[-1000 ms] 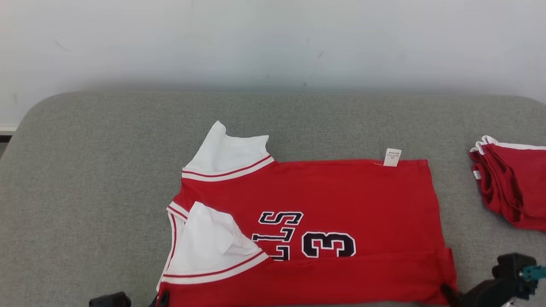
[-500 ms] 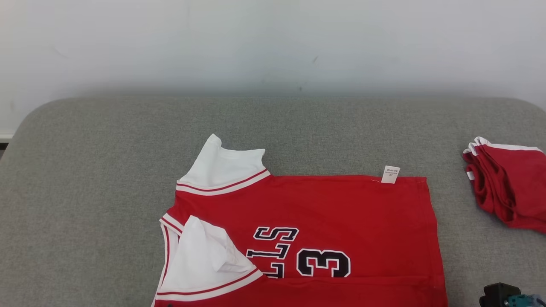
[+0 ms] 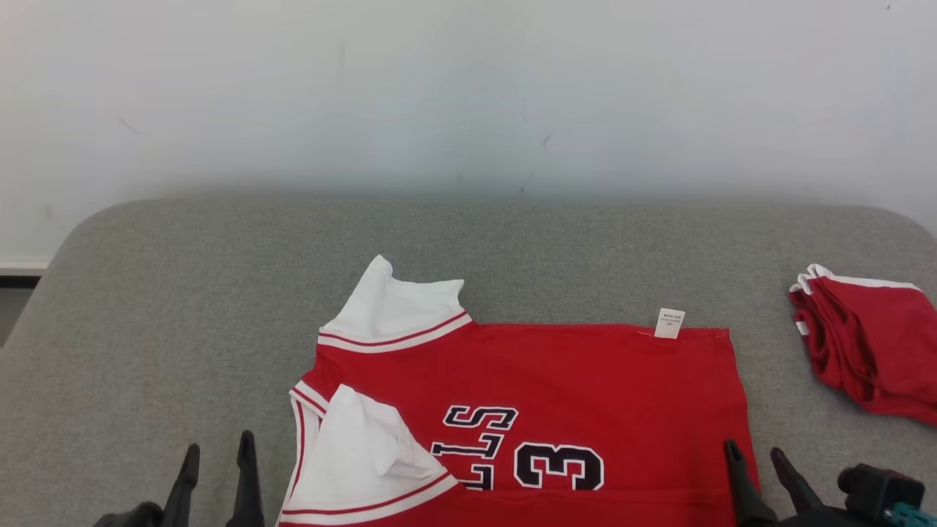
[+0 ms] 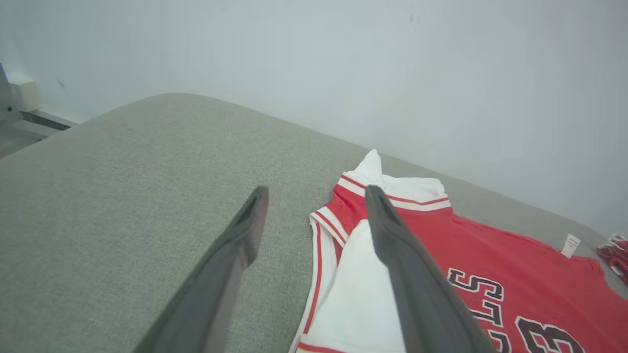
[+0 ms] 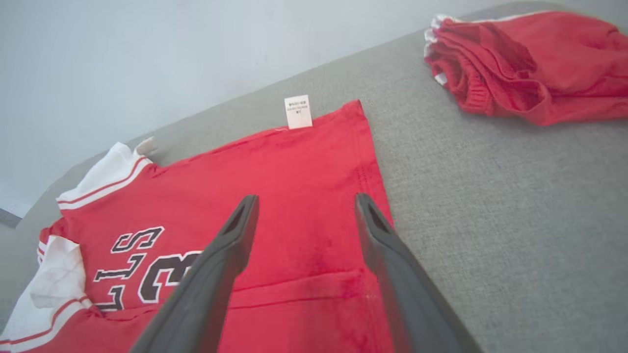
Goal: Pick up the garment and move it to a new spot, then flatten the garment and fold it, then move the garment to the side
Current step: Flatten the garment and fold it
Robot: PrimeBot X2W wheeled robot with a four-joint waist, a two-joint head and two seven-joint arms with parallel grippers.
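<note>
Head view: the left end effector (image 3: pixel 219 446) and the right end effector (image 3: pixel 754 450) stand with fingers spread and nothing between them, at the near edge of the grey padded surface (image 3: pixel 183 307). One second earlier both were pressed together at the near corners of the garment (image 3: pixel 556 373), so the release is complete. The camera has also shifted, so the garment's apparent drift is not a move.

The garment lies flat at the near centre of the surface, with its white sleeves (image 3: pixel 395 311) toward the left edge, its hem toward the right edge and its label (image 3: pixel 669 323) on the far side. Right wrist view shows a crease across the near strip. This suggests that a first lengthwise fold is laid. Further folds and the move to the side remain. A second red pile (image 3: pixel 871 344) occupies the right edge.
</note>
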